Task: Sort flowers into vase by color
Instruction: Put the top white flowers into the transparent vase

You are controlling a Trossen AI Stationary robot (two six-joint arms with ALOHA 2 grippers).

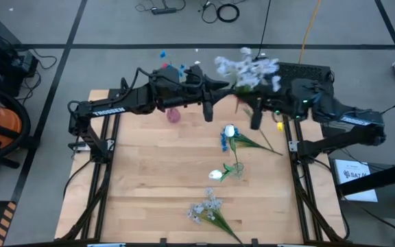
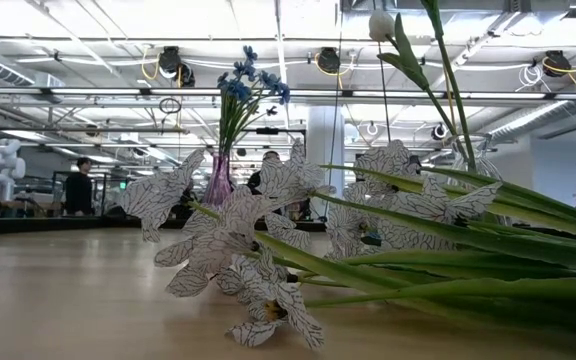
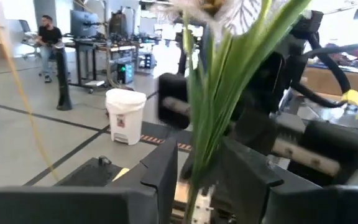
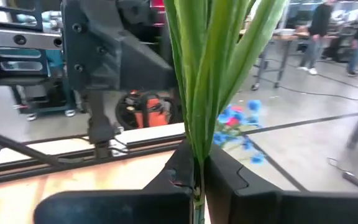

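Observation:
A pale lavender-white spray (image 1: 247, 68) stands upright in the air over the table's far edge, between my two grippers. My right gripper (image 4: 196, 186), reaching in from the right, is shut on its green stems. My left gripper (image 3: 199, 180), reaching in from the left, is open, with one finger on either side of the same stems (image 3: 201, 143). A pink vase (image 1: 173, 114) at the far side holds blue sprays (image 2: 253, 85). Another pale spray (image 1: 208, 206) and a blue spray (image 1: 223, 142) lie on the table, and two white tulips stand in a clear glass vase. My right gripper pinches the spray's bundle of green stems (image 4: 196, 163) between its two fingers. The fingers are level, come from the table's right side and lie across the stems. The spray stands upright with its blossoms above the fingers, lifted clear of the table.
The wooden table (image 1: 149, 178) has bare room on its left half. A pale spray (image 2: 248, 250) lies close to the near edge. Beyond the table are cables on the floor, a white bin (image 3: 124, 115) and people in the room (image 3: 48, 37).

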